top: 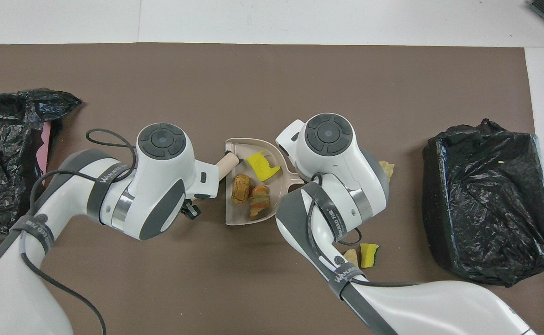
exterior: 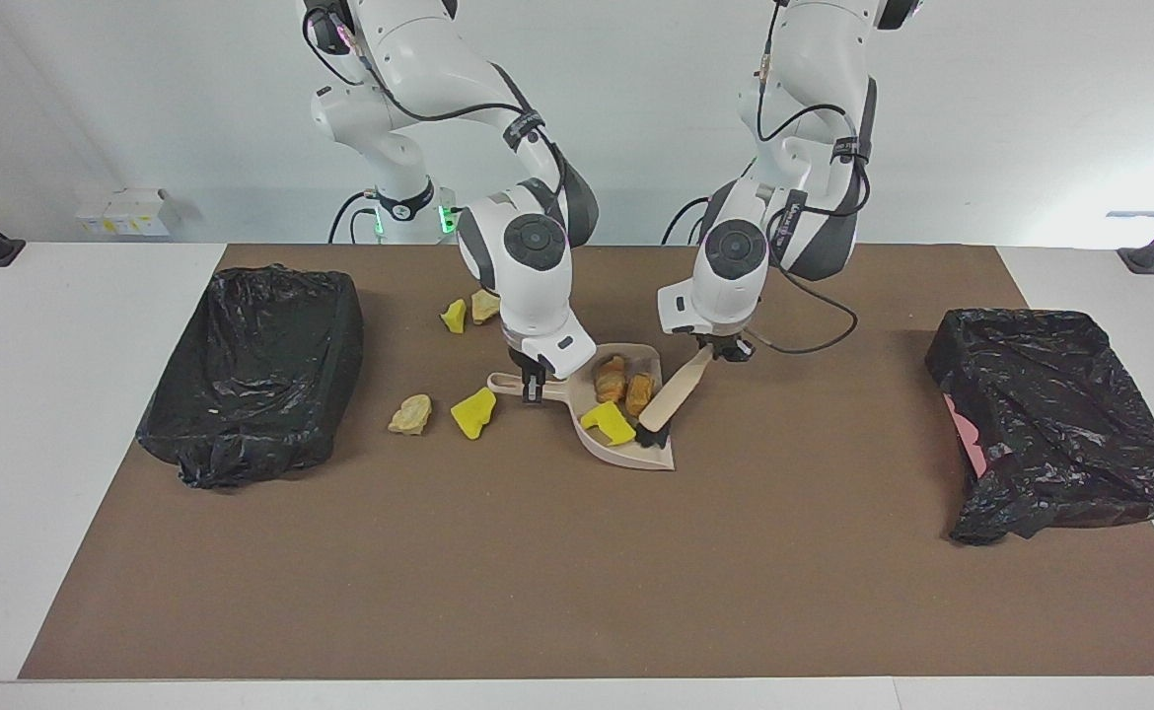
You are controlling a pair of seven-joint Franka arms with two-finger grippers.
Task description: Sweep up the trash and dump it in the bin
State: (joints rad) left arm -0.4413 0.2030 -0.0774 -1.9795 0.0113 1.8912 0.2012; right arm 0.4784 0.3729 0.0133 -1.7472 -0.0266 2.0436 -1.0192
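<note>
A beige dustpan (exterior: pixel 605 452) (top: pixel 235 216) lies mid-table, and my right gripper (exterior: pixel 534 387) is shut on its handle. Inside it are two golden-brown lumps of trash (exterior: pixel 640 392) (top: pixel 240 188) and a yellow sponge chunk (exterior: pixel 607 422) (top: pixel 262 166). My left gripper (exterior: pixel 725 347) is shut on the end of a wooden brush (exterior: pixel 674 392) (top: pixel 228 164), whose dark bristles rest in the pan's mouth. More trash lies on the mat toward the right arm's end: a yellow chunk (exterior: pixel 473 412) beside a tan lump (exterior: pixel 409 414), and another pair (exterior: pixel 454 316) (top: pixel 369 255) closer to the robots.
A bin lined with a black bag (exterior: pixel 256 370) (top: pixel 486 204) stands at the right arm's end of the brown mat. A second black-bagged bin (exterior: pixel 1050 424) (top: pixel 2 158) sits at the left arm's end. The left arm's cable (exterior: pixel 814 340) hangs beside the brush.
</note>
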